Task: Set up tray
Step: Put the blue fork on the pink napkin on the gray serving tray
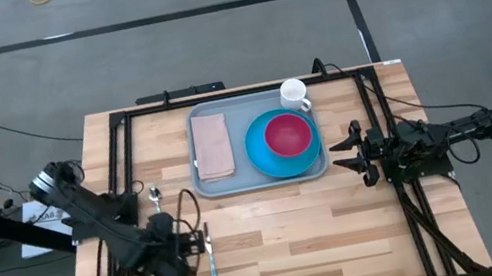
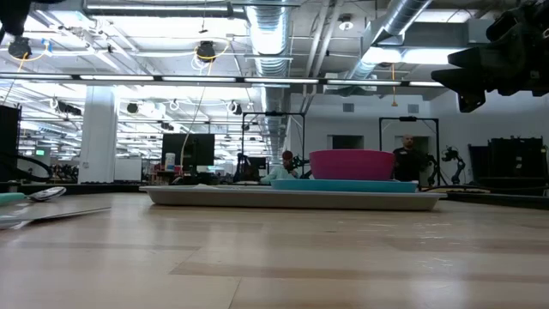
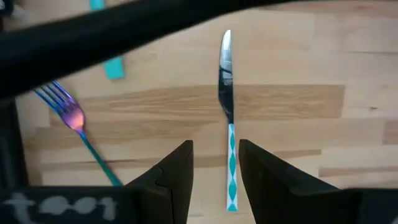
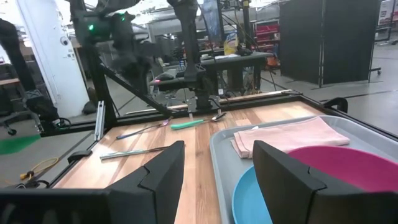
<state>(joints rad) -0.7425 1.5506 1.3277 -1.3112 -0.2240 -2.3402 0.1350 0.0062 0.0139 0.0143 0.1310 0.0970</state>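
The grey-blue tray [image 1: 245,181] lies at the middle far part of the table. On it are a folded pink napkin [image 1: 213,144] and a blue plate [image 1: 265,160] with a magenta bowl [image 1: 288,134] on top. A white mug [image 1: 294,94] stands at the tray's far right corner. A knife [image 3: 227,81] with a teal-patterned handle lies flat near the table's left side, with a fork [image 3: 68,115] beside it. My left gripper [image 3: 214,146] hovers open above the knife, one finger on either side of its handle. My right gripper [image 4: 217,146] waits open, right of the tray.
A spoon [image 1: 155,195] lies left of the tray, near the left arm. A black frame rail [image 1: 128,159] runs along the table's left side and another along its right side [image 1: 379,114]. Bare wood stretches across the near half of the table [image 1: 324,236].
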